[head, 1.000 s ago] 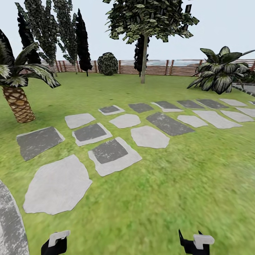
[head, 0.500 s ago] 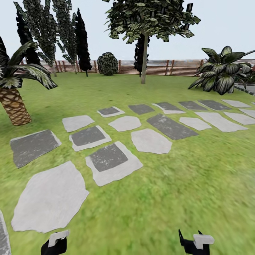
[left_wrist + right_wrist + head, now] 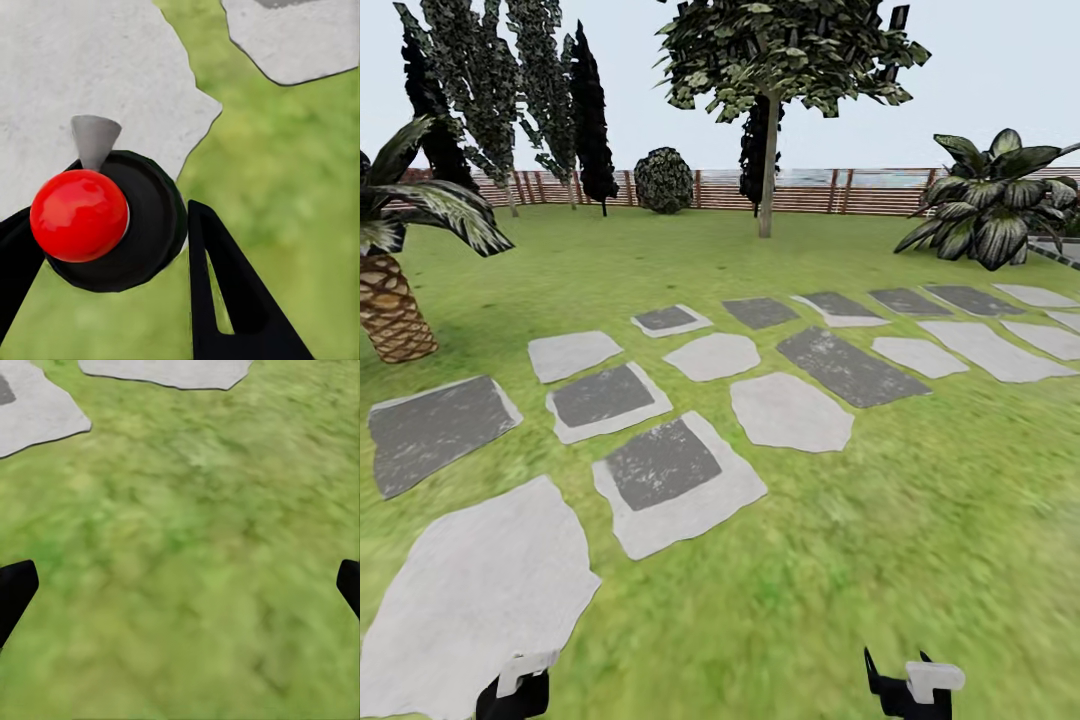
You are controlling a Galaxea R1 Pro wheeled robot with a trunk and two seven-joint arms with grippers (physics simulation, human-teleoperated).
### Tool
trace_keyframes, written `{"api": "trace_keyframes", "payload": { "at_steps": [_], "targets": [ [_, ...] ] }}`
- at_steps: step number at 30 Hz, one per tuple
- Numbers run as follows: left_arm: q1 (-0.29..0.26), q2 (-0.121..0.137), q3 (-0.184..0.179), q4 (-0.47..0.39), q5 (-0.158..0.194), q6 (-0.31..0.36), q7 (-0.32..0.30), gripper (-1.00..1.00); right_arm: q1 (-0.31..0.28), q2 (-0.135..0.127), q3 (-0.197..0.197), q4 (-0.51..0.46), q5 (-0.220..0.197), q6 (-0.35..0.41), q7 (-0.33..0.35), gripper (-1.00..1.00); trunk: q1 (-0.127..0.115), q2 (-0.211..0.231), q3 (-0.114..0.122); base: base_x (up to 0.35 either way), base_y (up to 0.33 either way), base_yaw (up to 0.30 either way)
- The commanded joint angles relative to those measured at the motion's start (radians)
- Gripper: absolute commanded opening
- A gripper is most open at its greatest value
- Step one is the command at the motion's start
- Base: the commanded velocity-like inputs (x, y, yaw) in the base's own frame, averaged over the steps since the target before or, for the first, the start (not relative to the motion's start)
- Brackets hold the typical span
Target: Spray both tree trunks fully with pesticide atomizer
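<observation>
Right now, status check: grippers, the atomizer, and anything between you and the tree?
Left gripper shut on pesticide atomizer, red top up. Right gripper open, over grass. Pale-trunked tree ahead by fence; stepping stones and lawn between, nothing upright.

The lawn (image 3: 880,540) was green and wide, and it ran back to the fence (image 3: 800,190). Flat grey stones (image 3: 790,410) lay on the grass in rows, some pale and some dark. A palm (image 3: 390,300), a pale-trunked tree (image 3: 766,170), a round bush (image 3: 663,180) and a big leafy plant (image 3: 990,205) stood on the lawn.
</observation>
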Motion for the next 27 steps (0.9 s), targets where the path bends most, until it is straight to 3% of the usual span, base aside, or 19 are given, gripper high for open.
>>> {"api": "trace_keyframes", "payload": {
  "at_steps": [1, 27],
  "targets": [
    [-0.001, 0.0, -0.001, 0.001, 0.008, -0.003, -0.001, -1.0, -0.001, 0.0, -0.002, 0.0, 0.001, -0.003, 0.0, 1.0, 0.0, 0.0, -0.001, 0.337, 0.0, 0.0],
    [-0.001, 0.0, -0.001, 0.001, 0.008, -0.003, -0.001, -1.0, -0.001, 0.001, -0.002, 0.001, 0.001, -0.003, 0.0, 1.0, 0.0, 0.0, -0.001, 0.337, 0.0, 0.0]
  ]
}}
